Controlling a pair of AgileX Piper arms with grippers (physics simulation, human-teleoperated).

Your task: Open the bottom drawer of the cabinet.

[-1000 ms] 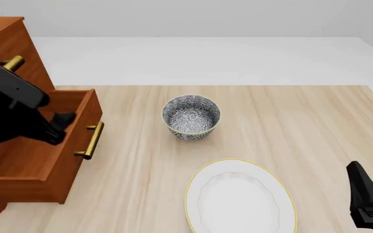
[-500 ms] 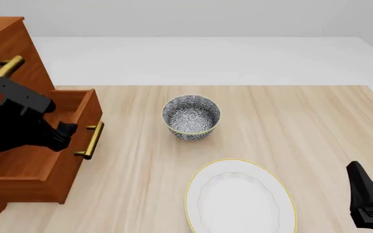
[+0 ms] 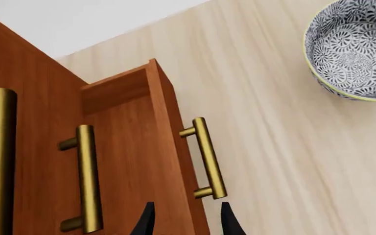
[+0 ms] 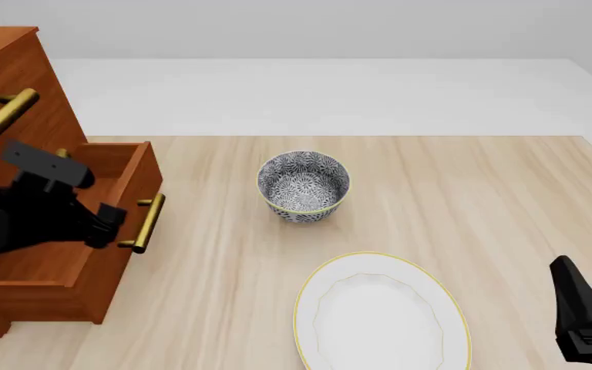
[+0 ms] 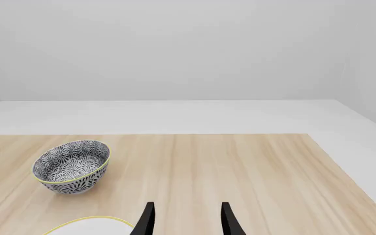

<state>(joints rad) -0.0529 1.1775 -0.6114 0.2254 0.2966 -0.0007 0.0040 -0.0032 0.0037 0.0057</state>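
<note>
The cabinet stands at the table's left edge. Its bottom drawer is pulled out to the right, brass handle on its front. My left gripper hangs over the drawer, just behind the front panel, near the handle. In the left wrist view it is open, its fingertips either side of the drawer front's top edge, with the handle beside one fingertip. The two upper handles also show there. My right gripper is open and empty at the front right, as its wrist view shows.
A patterned bowl sits mid-table, right of the drawer; it also shows in both wrist views. A white plate with a yellow rim lies at the front, between the arms.
My left gripper has dropped lower and moved right, from over the drawer's inside toward its front panel and handle. The drawer, bowl, plate and right arm have not moved.
</note>
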